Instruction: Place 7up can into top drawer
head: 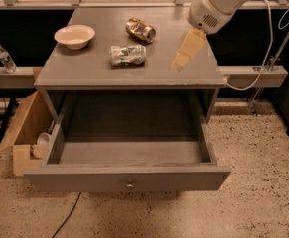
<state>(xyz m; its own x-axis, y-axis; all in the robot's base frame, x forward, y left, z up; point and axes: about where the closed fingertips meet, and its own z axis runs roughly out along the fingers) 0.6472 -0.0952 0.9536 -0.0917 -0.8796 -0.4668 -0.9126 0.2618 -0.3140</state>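
Cabinet (84, 69): grey, flat top, standing on a speckled floor (263, 182).

Top drawer (74, 178): pulled fully out toward the camera; round metal knob (129, 185) at front centre.

7up can (127, 55): dented, silvery with green marks. It lies on its side on the cabinet top near the middle, outside the drawer, with nothing touching it.

Copper can (140, 29): shiny, on its side, behind and slightly right of the 7up can, apart from it.

Bowl (74, 35): pale, upright, on the top's left rear part, left of both cans.

Gripper (187, 49): yellowish, on a white arm (218, 4) entering from the upper right. It hangs over the right side of the top, right of the 7up can and clear of it, tip slanted down-left. It holds nothing; open or closed cannot be told.

Cardboard box (25, 128): open, on the floor at the cabinet's left.

Water bottle (5, 58): upright on a ledge at far left.

White cable (269, 38): loops down at right.
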